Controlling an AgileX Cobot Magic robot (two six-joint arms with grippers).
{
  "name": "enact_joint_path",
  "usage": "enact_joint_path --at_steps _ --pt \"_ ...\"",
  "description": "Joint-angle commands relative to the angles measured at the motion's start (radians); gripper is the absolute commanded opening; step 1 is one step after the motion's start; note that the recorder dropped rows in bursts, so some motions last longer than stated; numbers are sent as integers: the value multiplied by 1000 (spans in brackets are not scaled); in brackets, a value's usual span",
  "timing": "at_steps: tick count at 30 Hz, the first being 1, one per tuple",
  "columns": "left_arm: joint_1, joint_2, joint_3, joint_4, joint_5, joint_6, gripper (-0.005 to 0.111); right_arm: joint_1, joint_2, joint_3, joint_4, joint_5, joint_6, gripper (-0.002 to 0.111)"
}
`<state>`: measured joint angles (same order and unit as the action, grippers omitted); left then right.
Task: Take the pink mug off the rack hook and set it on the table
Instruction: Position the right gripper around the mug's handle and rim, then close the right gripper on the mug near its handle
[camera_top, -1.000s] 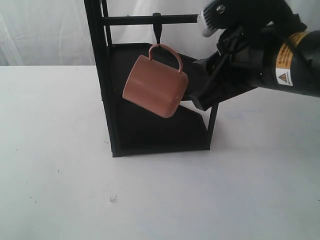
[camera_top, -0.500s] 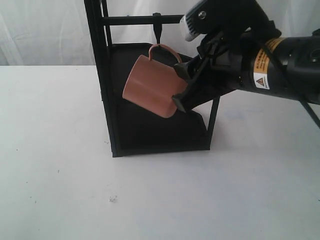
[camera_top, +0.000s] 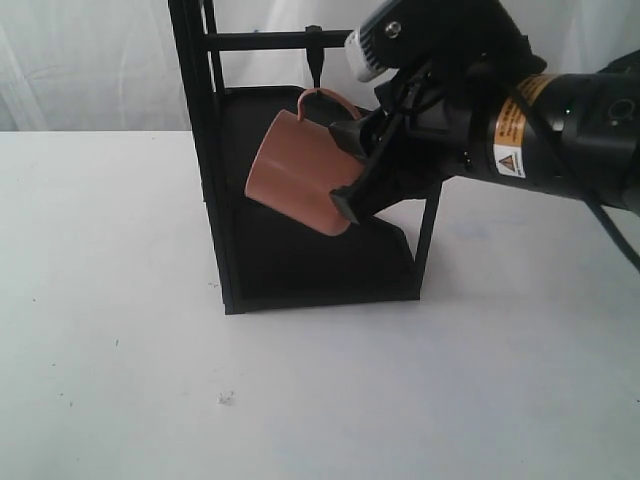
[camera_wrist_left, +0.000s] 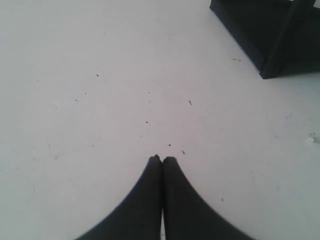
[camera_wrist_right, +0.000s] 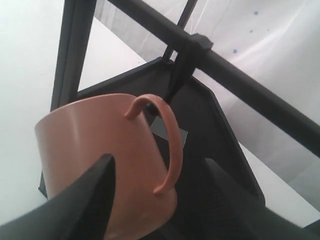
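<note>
Our right end effector (camera_top: 346, 170), jaws apart, brackets the base end of the pink mug (camera_top: 295, 175), whose long axis tilts away from it, handle on the rack hook (camera_top: 315, 65).

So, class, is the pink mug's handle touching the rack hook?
Touching. The exterior view shows the pink mug hanging tilted, its handle looped over the rack hook.

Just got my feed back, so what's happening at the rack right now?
The right gripper has its open jaws on either side of the pink mug, which hangs tilted by its handle from the hook on the black rack. It has not closed on the mug, so nothing is lifted yet. The left gripper is shut, above the white table, holding nothing.
</note>
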<state>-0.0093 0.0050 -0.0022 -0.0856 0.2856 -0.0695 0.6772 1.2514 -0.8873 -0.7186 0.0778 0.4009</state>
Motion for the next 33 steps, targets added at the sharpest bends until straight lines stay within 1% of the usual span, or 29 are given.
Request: enact_joint_path --at_steps 1,14,33 --pt "-2 -5 2 -7 -1 -1 0 -30 18 -25 -14 -5 -8 49" --pt "-2 -5 2 -7 -1 -1 0 -33 57 -48 -16 -56 -5 49" --pt "-2 -5 2 -7 -1 -1 0 -33 117 -73 -13 -78 -11 49"
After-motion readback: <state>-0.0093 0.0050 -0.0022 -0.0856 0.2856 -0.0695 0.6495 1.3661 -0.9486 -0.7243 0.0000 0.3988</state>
